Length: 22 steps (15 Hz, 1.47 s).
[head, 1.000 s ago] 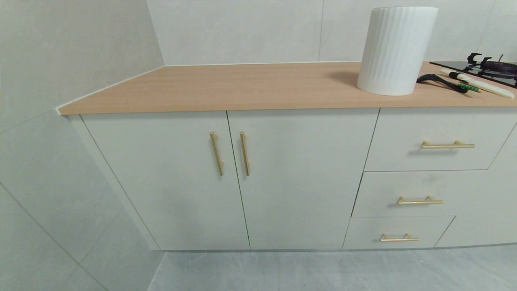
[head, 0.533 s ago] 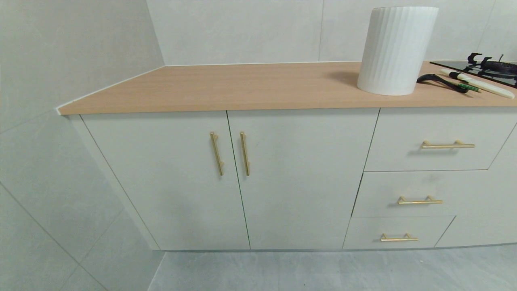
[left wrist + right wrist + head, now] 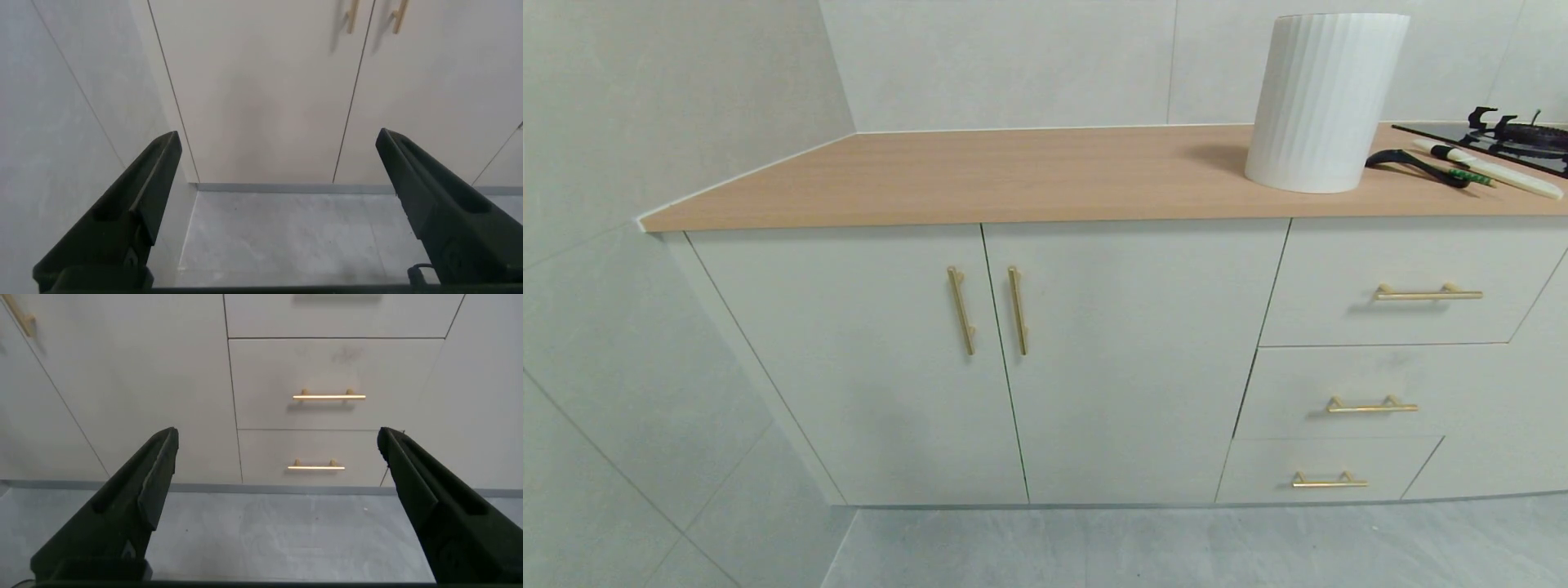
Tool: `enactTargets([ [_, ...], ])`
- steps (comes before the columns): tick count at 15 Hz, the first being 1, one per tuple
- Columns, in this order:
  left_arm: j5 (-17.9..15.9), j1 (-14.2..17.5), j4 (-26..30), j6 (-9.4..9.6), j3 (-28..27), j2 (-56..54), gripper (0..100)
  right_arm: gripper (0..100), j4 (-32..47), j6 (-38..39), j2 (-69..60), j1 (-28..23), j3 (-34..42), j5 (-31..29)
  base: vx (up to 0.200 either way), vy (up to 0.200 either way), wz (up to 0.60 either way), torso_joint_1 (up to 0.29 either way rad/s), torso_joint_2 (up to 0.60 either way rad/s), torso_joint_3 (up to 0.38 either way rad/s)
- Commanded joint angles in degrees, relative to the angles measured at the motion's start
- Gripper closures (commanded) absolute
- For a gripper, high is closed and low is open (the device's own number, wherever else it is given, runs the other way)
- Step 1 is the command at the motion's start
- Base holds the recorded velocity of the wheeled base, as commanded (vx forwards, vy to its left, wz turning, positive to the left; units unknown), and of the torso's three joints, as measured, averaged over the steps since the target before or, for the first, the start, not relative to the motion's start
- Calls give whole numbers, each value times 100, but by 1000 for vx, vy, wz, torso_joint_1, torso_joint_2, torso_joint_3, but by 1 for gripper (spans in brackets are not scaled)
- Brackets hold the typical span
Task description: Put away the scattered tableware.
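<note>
Nearest, the left gripper hangs low over the grey floor, facing the foot of the double cabinet doors. Its fingers are spread wide apart with nothing between them. The right gripper is equally low, before the stack of drawers on the right, its fingers also wide apart and empty. Above the cabinet front runs the wooden countertop. On its right part stands a tall white ribbed container. The scattered tableware lies just right of that container: a black-handled tool, a small green piece and a long white utensil, close together and near the edge of the dark hob at the far right. By my reading the task has barely begun: nothing is gripped, and both arms are well below and well apart from the utensils. The step in hand looks like the approach. The next move seems to call for shifting toward the right, raising an arm to counter height, and closing on one slim utensil lying flat. That will likely need a careful low pinch. The ribbed container appears the probable place to put them.
</note>
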Motion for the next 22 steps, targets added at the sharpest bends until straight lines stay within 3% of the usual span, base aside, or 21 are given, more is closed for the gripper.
enactTargets([
  [1, 4, 0, 4, -16, 0, 16, 0, 0, 7, -1, 13, 4, 0, 2, 0, -200, 0, 2, 7, 2],
  [18, 4, 0, 4, -42, 0, 16, 0, 0, -1, 34, 13, 4, 0, -7, 0, -200, 0, 4, 4, 2],
  [22, 4, 0, 4, -34, 0, 7, 0, 0, -1, 34, 13, 4, 0, -7, 0, 0, 0, 0, 0, 0],
])
